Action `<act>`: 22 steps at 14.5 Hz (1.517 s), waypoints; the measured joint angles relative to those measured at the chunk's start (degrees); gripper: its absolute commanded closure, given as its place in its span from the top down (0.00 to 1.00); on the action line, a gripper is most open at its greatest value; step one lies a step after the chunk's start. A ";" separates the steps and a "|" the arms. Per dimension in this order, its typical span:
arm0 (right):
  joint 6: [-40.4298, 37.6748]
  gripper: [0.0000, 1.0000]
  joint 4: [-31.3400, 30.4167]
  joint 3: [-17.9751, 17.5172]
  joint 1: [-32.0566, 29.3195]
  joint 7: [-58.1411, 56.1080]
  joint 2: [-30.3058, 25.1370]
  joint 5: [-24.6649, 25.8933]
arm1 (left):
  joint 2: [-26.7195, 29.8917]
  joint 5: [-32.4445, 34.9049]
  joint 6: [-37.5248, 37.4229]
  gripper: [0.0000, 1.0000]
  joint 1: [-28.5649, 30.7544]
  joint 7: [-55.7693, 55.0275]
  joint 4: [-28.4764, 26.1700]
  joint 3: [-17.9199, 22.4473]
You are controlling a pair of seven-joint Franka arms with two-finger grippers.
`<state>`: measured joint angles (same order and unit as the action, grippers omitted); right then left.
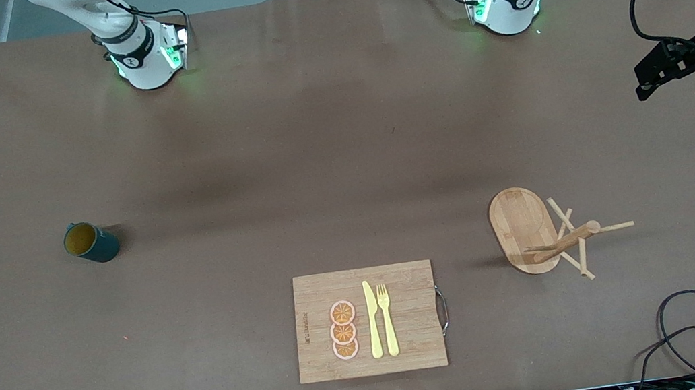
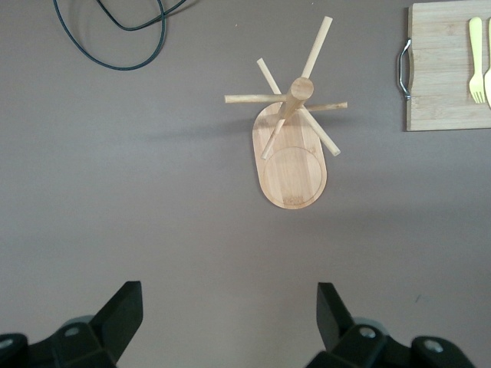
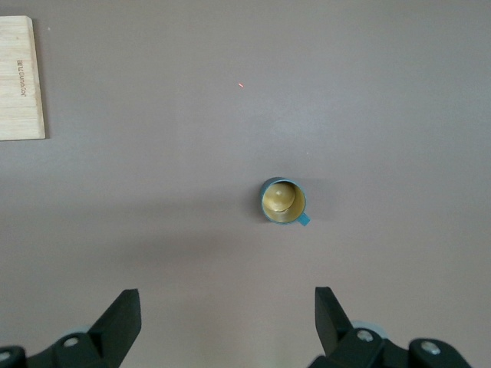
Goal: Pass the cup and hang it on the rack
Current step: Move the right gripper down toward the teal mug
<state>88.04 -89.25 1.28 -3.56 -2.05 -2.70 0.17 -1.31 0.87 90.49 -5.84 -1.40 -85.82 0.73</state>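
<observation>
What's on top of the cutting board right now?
On the cutting board lie three orange slices in a row, overlapping, and beside them a yellow knife and yellow fork. The wood beneath them is covered.

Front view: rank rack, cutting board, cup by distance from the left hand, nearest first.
Left hand, open, hangs at the left arm's end of the table.
1. rack: toward that same end.
2. cutting board: mid-table, nearest the front camera.
3. cup: toward the right arm's end.
</observation>
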 measured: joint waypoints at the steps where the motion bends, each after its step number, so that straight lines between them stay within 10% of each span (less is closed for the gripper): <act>1: -0.01 1.00 -0.02 0.00 -0.07 0.00 0.03 0.00 | 0.00 0.00 0.02 1.00 0.00 -0.02 0.01 0.00; 10: 2.07 1.00 -2.14 0.04 -1.66 -0.01 1.05 0.00 | 0.00 0.00 0.26 1.00 -0.03 -0.11 0.23 -0.06; 22: 28.53 1.00 -28.01 -0.09 -3.10 -0.51 2.61 -1.78 | -0.07 0.00 0.28 1.00 -0.02 -0.11 0.24 -0.04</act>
<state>116.58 -117.26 1.19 -6.66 -2.56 -0.10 -1.61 -1.38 0.87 90.77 -5.86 -1.50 -85.58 0.69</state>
